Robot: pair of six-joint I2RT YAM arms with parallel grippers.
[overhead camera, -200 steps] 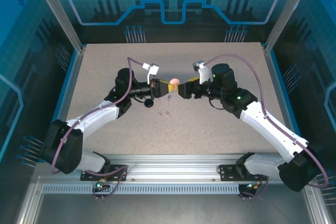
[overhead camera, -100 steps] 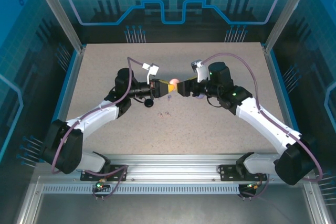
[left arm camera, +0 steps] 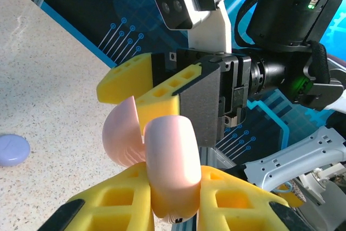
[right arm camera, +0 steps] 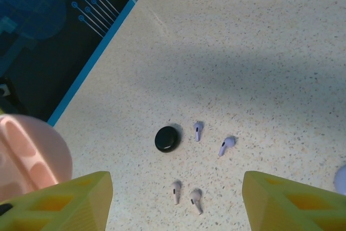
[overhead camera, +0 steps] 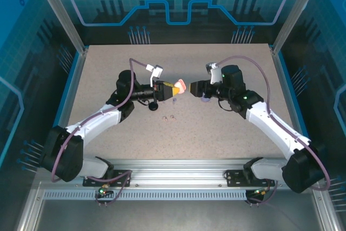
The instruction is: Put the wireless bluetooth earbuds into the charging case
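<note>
Left gripper (overhead camera: pixel 176 86) is clamped on one pink case (left arm camera: pixel 167 160), which is hinged open and raised above the table (right arm camera: pixel 259 52). Right gripper (overhead camera: pixel 196 88) faces it, just apart, jaws wide and empty. Four earbuds lie loose on the table: two lavender earbuds (right arm camera: pixel 198 130) (right arm camera: pixel 226 145) and two pale pink earbuds (right arm camera: pixel 176 191) (right arm camera: pixel 195 199), near one black case (right arm camera: pixel 166 138). One lavender case (left arm camera: pixel 12 150) lies apart.
</note>
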